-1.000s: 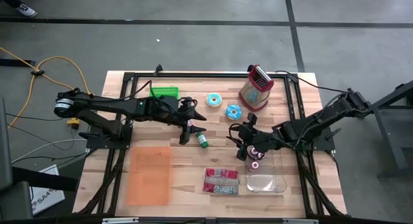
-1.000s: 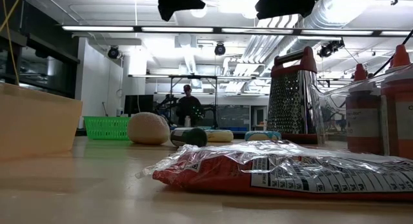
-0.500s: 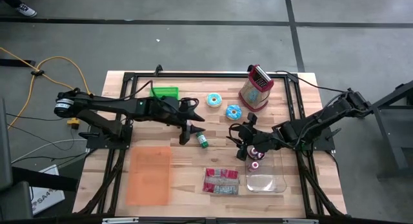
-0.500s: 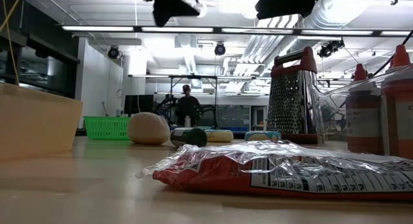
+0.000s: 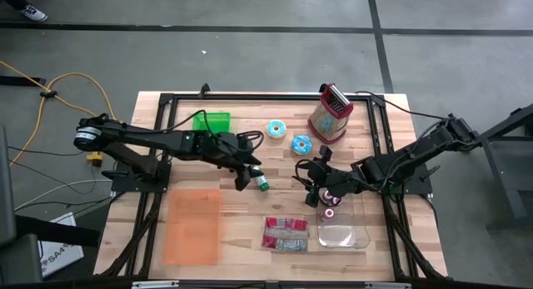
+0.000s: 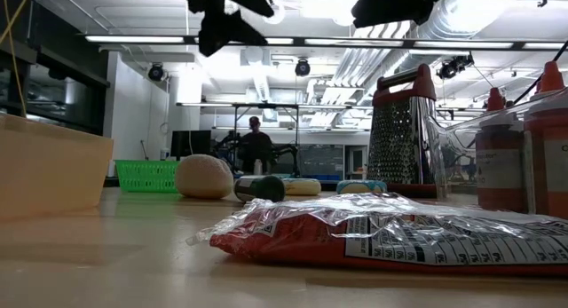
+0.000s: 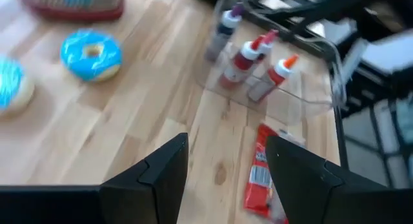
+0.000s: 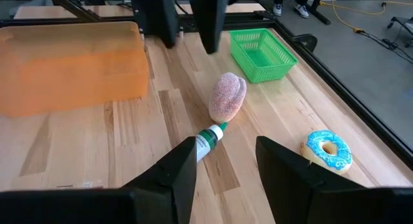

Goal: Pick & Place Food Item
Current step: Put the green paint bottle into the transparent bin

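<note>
Since one second ago the left claw (image 5: 247, 176) has moved toward the bun (image 8: 227, 96), which lies on the desk (image 5: 225, 214) beside the green bottle (image 5: 261, 183). Its fingers are open and empty. It may knock the bottle. The right claw (image 5: 310, 186) waits open.

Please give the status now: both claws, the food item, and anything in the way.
Left claw open, empty, above the table near the small green-capped bottle. Right claw open, empty, waiting by the clear bin. Sugared pastry lies untouched, bottle next to it.
</note>
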Robot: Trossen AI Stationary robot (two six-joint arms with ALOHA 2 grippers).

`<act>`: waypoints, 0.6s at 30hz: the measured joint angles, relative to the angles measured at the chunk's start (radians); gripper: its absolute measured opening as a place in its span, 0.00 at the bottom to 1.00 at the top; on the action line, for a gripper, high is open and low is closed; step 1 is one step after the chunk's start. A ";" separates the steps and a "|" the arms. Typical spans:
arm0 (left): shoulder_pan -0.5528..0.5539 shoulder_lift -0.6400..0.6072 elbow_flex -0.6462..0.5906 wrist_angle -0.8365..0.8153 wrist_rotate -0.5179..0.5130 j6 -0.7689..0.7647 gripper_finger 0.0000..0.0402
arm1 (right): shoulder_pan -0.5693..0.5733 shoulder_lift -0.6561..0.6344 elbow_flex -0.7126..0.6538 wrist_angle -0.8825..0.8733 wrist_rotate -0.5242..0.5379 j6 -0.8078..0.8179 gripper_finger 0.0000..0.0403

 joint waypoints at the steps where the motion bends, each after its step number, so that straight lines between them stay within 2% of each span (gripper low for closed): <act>1: 0.001 0.002 0.000 -0.007 -0.012 -0.044 0.50 | 0.000 0.000 0.000 -0.001 0.000 0.000 0.37; 5: -0.005 0.007 0.000 -0.027 -0.092 -0.156 0.50 | 0.004 0.000 0.000 -0.037 0.000 -0.009 0.37; 11: -0.030 0.031 0.000 -0.144 -0.295 -0.318 0.50 | 0.004 0.000 0.000 -0.121 0.004 -0.010 0.37; 18: -0.031 0.123 0.000 -0.139 -0.304 -0.475 0.50 | 0.002 0.000 0.000 -0.141 0.004 -0.011 0.37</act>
